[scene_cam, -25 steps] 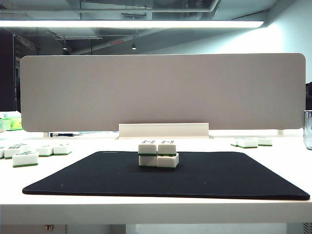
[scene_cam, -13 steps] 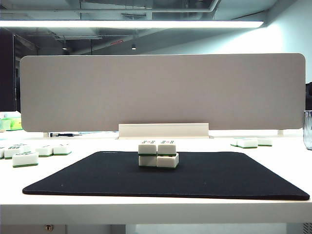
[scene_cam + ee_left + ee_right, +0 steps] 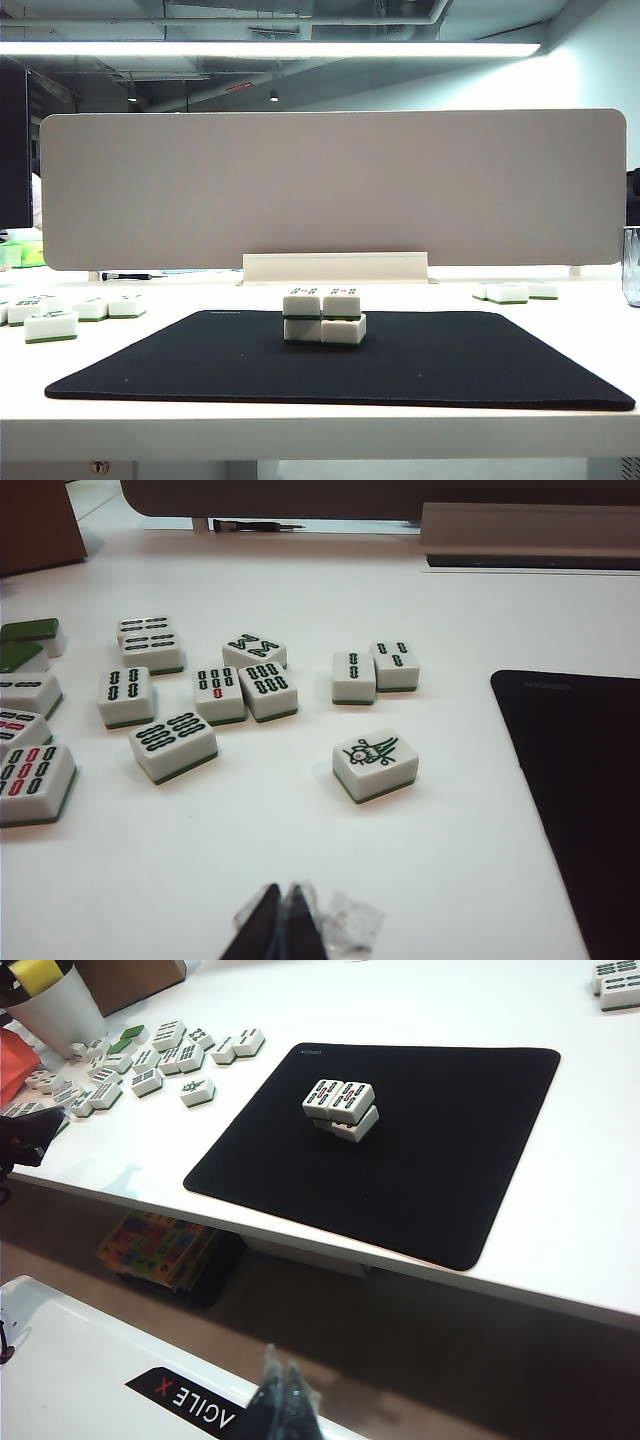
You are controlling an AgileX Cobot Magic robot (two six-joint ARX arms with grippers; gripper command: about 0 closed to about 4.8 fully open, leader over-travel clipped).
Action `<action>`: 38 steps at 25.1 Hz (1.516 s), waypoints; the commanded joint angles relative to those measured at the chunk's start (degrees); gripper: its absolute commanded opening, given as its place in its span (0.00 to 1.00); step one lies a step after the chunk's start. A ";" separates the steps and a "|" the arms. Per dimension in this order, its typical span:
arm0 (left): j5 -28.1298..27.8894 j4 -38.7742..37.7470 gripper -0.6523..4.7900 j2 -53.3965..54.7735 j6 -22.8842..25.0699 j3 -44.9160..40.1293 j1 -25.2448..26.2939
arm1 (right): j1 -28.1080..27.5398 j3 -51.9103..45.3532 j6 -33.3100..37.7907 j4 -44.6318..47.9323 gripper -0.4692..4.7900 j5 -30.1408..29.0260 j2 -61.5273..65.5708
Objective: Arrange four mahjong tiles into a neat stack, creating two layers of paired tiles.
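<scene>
The four mahjong tiles form the stack (image 3: 324,317) in the middle of the black mat (image 3: 450,360), two tiles on two, green bands showing between the white layers. The lower right tile juts slightly past the one above it. In the right wrist view the stack (image 3: 341,1108) stands free, with nothing touching it. My left gripper (image 3: 281,905) is shut and empty over the white table, beside the mat's edge (image 3: 580,780) and close to loose tiles. My right gripper (image 3: 280,1375) is shut and empty, off the table's front edge above the robot's base. Neither arm shows in the exterior view.
Several loose tiles (image 3: 200,695) lie on the white table left of the mat, a bird-marked one (image 3: 375,763) nearest it. A few more tiles (image 3: 515,292) sit at the back right. A white cup (image 3: 60,1005) stands far left. A grey partition (image 3: 330,190) closes the back.
</scene>
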 commanded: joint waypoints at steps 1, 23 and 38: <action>0.26 -0.59 0.11 0.00 -0.09 -0.09 0.04 | 0.02 0.17 -0.13 0.50 0.09 0.07 -0.68; 0.28 -0.59 0.11 0.00 -0.09 -0.09 0.04 | -0.13 -7.34 -5.92 27.12 0.09 4.42 -0.68; 0.28 -0.59 0.11 0.00 -0.09 -0.09 0.04 | -0.13 -39.74 3.85 73.64 0.09 14.62 -0.68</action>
